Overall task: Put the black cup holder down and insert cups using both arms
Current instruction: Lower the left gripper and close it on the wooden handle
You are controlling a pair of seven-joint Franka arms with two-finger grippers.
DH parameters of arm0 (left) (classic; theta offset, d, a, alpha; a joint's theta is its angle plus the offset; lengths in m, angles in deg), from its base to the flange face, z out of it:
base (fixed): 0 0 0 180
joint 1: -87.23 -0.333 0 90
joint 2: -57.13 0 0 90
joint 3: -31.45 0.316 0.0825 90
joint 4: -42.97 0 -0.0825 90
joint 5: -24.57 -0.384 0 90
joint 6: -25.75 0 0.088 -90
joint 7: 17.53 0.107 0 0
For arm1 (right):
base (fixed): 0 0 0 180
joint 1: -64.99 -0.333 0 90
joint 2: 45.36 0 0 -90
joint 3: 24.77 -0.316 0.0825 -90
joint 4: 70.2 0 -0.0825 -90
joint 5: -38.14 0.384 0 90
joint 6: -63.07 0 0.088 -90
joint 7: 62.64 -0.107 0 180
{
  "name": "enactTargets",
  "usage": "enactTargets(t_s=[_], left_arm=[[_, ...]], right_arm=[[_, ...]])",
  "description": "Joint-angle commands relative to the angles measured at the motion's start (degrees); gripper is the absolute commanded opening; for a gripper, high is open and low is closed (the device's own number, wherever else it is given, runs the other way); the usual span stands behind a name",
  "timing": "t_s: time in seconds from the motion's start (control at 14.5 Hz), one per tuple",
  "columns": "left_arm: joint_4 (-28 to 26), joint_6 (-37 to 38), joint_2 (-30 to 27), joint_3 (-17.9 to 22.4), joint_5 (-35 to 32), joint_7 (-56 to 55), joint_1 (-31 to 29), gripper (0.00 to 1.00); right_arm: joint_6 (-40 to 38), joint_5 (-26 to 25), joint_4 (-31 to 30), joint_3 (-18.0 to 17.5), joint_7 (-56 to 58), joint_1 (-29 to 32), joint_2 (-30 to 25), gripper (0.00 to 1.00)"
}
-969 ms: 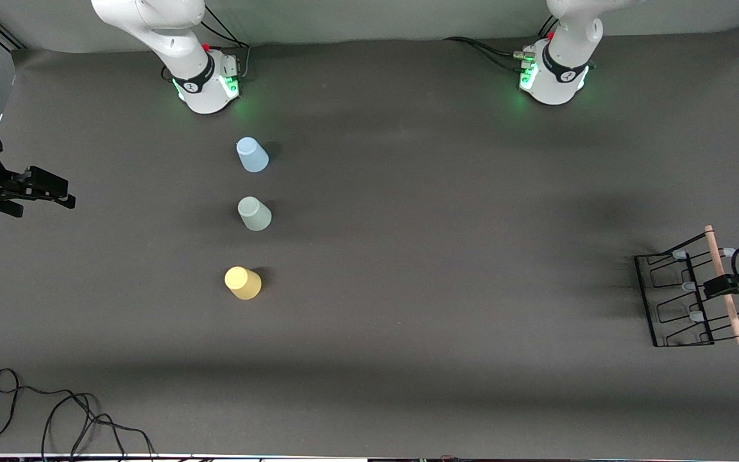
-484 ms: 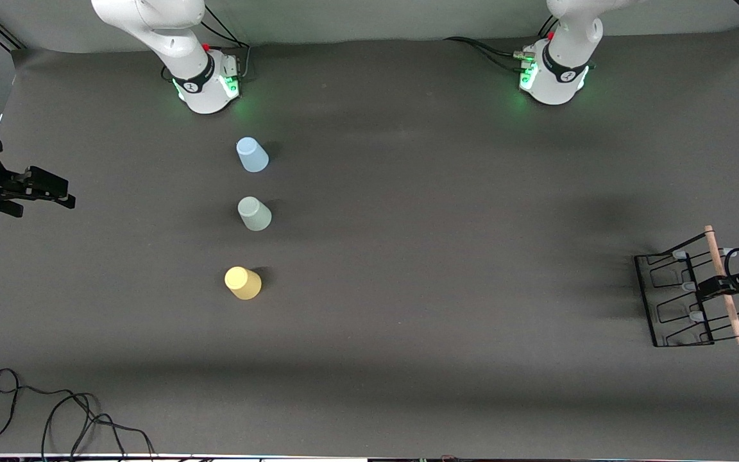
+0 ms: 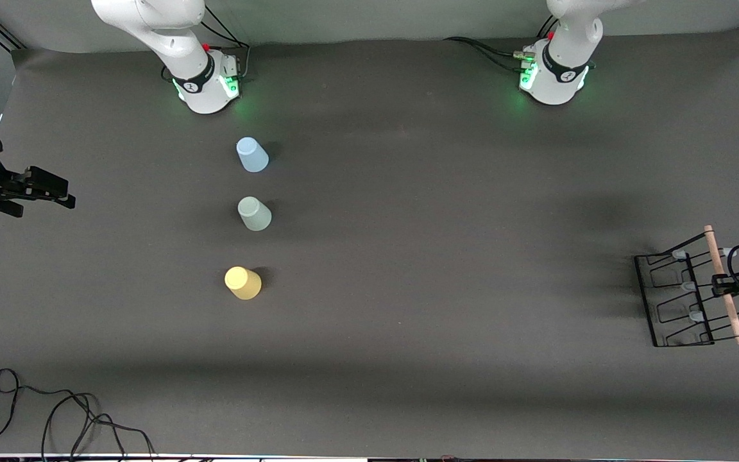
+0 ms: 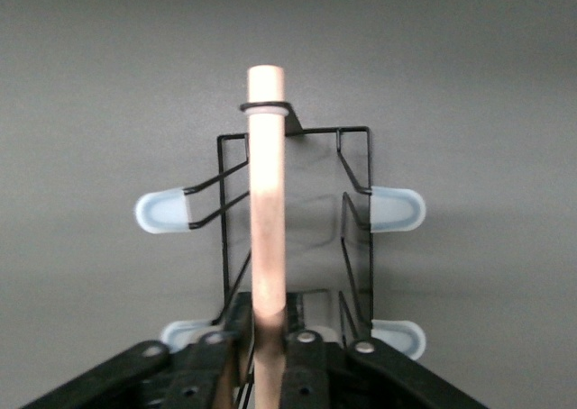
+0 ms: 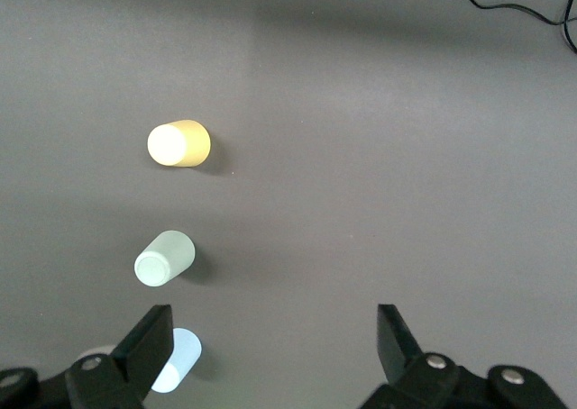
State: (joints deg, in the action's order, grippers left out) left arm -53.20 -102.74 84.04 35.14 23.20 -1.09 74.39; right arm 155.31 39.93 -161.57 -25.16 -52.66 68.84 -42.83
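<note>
The black cup holder (image 3: pixel 676 300) stands at the left arm's end of the table, its pale wooden rod handle (image 3: pixel 731 314) along the top. My left gripper (image 3: pixel 722 283) is shut on that rod (image 4: pixel 267 202); both fingers press its sides in the left wrist view, with blue-grey peg tips (image 4: pixel 397 209) on either side. Three cups stand in a row toward the right arm's end: light blue (image 3: pixel 252 154), pale green (image 3: pixel 254 213), and yellow (image 3: pixel 242 283) nearest the front camera. My right gripper (image 3: pixel 49 190) waits open over the table's end, looking at the cups (image 5: pixel 178 143).
Loose black cables (image 3: pixel 55 417) lie at the table's front corner toward the right arm's end. The two arm bases (image 3: pixel 206 83) (image 3: pixel 552 77) glow green along the table's back edge. A broad stretch of dark table mat (image 3: pixel 446 256) separates the cups from the holder.
My left gripper's fingers have closed onto the holder's wooden rod. The holder, the cups and the right arm have not moved.
</note>
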Motion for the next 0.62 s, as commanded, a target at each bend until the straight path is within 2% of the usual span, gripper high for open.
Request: enactTargets(t_s=[0.0, 0.42, 0.55], left_arm=[[-0.9, 1.2, -2.6, 0.2, 0.5, 4.5, 0.4, 0.0], [0.5, 8.6, -9.1, -0.1, 0.8, 3.3, 4.9, 0.0], [0.5, 12.2, -11.2, 0.0, 0.9, -2.5, 8.3, 0.0]], right_arm=[[-0.8, -0.5, 1.5, -0.4, -0.1, 0.5, 0.6, 1.0], [-0.8, -0.5, 1.5, -0.4, -0.1, 0.5, 0.6, 1.0], [-0.9, -0.5, 1.5, -0.4, -0.1, 0.5, 0.6, 1.0]])
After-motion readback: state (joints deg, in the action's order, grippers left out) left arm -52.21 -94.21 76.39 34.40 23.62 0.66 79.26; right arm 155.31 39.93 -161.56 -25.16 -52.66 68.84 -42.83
